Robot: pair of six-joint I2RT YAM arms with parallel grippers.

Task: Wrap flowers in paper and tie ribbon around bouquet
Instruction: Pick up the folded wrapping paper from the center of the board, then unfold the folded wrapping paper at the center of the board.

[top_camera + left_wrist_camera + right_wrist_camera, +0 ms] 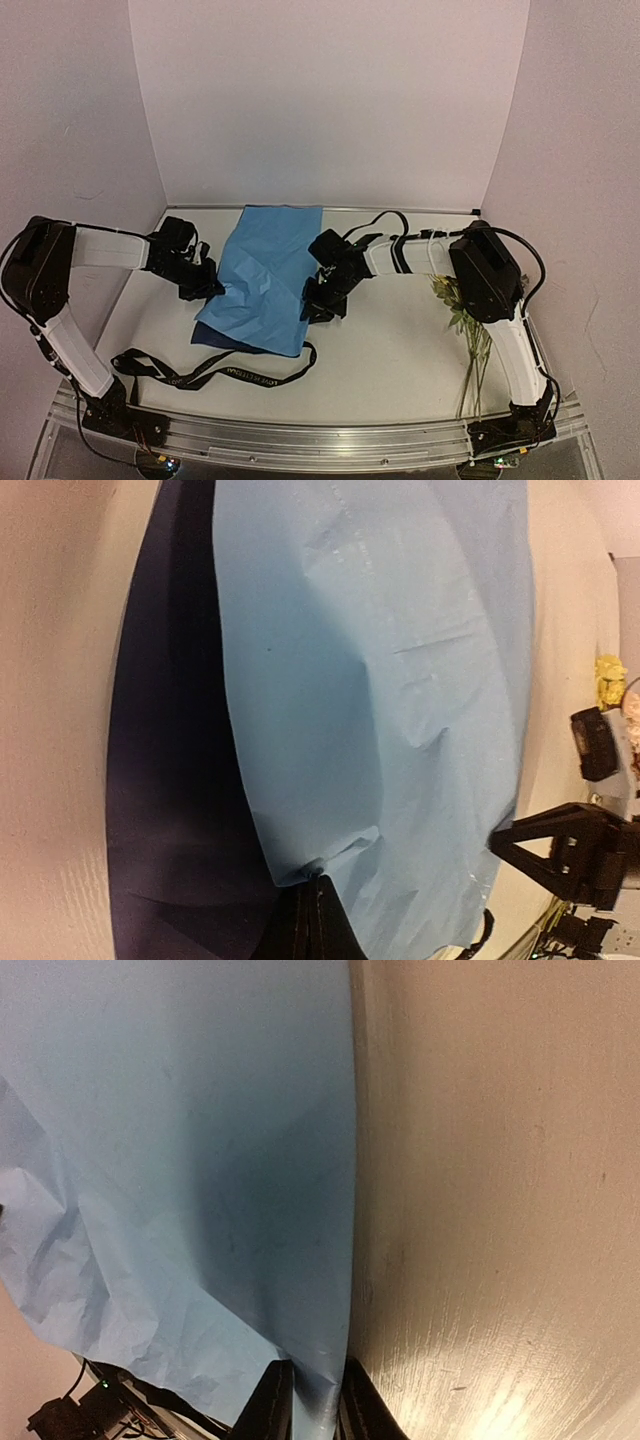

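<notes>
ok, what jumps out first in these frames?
The big light blue paper in the middle, pinched at its left edge by the left gripper and at its right edge by the right gripper. The black ribbon lies loose in front of it. The flowers lie far right by the right arm, not yet on the paper.

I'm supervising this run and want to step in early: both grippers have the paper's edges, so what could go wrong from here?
1. The left gripper and right gripper pinch opposite edges of the paper; pulling apart could tear or crumple it.
2. The ribbon lies close by the paper's near corner and might get dragged along.
3. The flowers lie beside the right arm, which could sweep them.
</notes>
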